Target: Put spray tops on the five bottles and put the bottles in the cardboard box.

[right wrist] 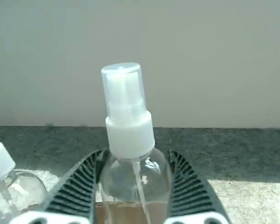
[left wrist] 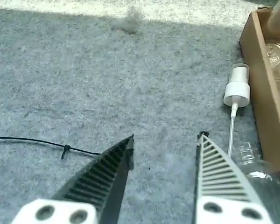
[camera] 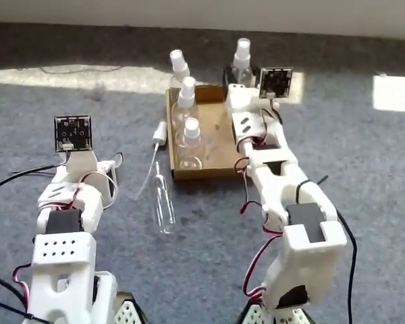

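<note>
My right gripper (right wrist: 135, 161) is shut on a clear bottle (right wrist: 133, 140) with a white spray top, held upright at the far right corner of the cardboard box (camera: 216, 145); the same bottle (camera: 241, 57) is in the high view. Two capped bottles (camera: 187, 101) (camera: 191, 142) stand inside the box. Another capped bottle (camera: 179, 67) is at the far left corner; I cannot tell if it is inside. An uncapped bottle (camera: 162, 202) lies on the carpet, with a loose spray top (left wrist: 236, 88) beside it. My left gripper (left wrist: 165, 137) is open above the carpet, near that top.
Grey carpet covers the floor. A black cable tie (left wrist: 37, 142) lies on it by my left gripper. The box wall (left wrist: 266, 93) runs close to the loose spray top (camera: 159, 133). Cables trail from both arms.
</note>
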Motion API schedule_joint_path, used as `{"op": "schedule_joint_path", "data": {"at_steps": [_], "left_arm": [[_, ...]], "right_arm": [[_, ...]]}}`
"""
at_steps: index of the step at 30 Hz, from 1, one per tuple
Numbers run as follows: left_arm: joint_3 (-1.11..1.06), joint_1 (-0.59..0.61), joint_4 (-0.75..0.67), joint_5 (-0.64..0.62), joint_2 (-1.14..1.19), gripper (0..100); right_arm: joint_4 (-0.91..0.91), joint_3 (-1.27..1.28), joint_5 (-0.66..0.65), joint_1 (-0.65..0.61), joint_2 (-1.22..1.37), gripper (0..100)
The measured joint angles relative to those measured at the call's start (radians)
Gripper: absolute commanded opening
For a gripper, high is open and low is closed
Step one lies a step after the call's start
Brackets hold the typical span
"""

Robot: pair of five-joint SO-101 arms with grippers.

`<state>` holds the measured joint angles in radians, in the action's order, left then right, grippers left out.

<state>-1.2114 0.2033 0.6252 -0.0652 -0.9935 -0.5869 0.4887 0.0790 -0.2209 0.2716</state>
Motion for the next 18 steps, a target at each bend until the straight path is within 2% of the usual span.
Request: {"op": "schedule_joint_path", "data": {"at_steps": [11, 18], "left_arm": [[-0.009, -0.011, 0.000, 0.000, 0.000, 20], [-0.025, -0.020, 0.000, 0.000, 0.000, 20]], "right_arm": [[-0.005, 0.015, -0.009, 0.000, 0.000, 0.6], [-0.005, 0.032, -0.009, -0.002, 0.000, 7.4]]}}
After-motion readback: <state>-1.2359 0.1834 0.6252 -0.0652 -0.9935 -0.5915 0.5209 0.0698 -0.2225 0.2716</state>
